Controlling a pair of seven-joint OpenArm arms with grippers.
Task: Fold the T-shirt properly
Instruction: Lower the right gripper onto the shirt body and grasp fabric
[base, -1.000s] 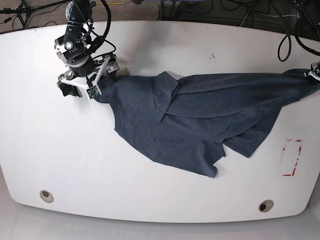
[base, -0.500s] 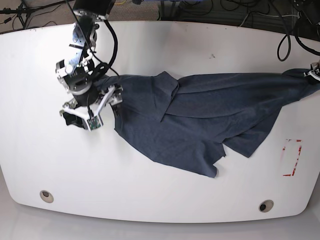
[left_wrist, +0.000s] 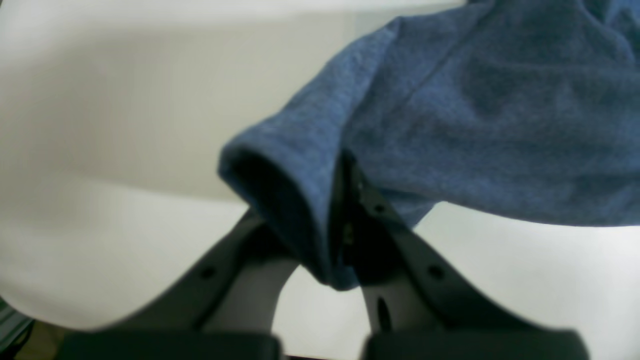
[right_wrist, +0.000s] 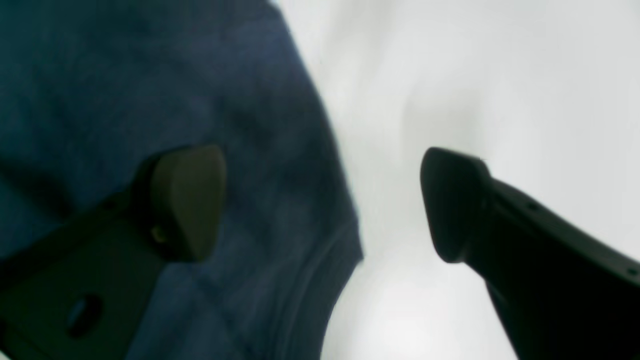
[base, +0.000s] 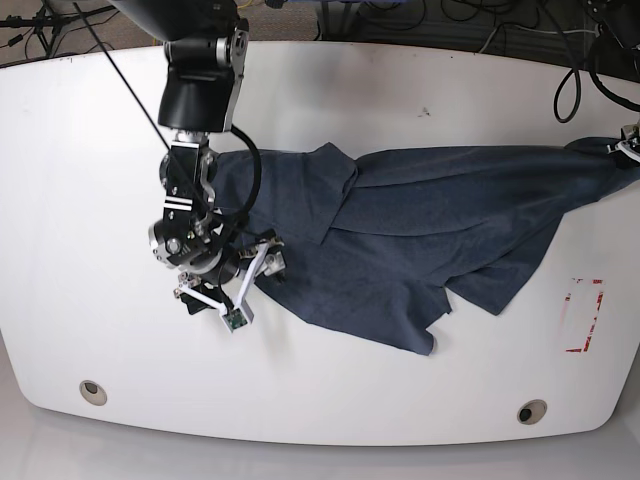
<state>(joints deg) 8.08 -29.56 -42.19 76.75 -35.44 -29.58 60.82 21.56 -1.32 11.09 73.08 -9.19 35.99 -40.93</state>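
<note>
Folding has barely begun: the T-shirt (base: 420, 230) sprawls crumpled across the table (base: 100, 330). At 3 o'clock the left hand (left_wrist: 340, 225) pinches its hem; the right hand (base: 235, 285), fingers spread, hovers over the 9 o'clock edge.

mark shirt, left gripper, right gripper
shirt (base: 400, 230), base view, middle of the cloth
left gripper (left_wrist: 340, 220), left wrist view, between fingertips, on pinched cloth
right gripper (right_wrist: 325, 205), right wrist view, gap between open fingertips

White table (base: 400, 90); red-outlined marker (base: 584, 315) near its edge; two round holes (base: 92, 391) along the front.
</note>
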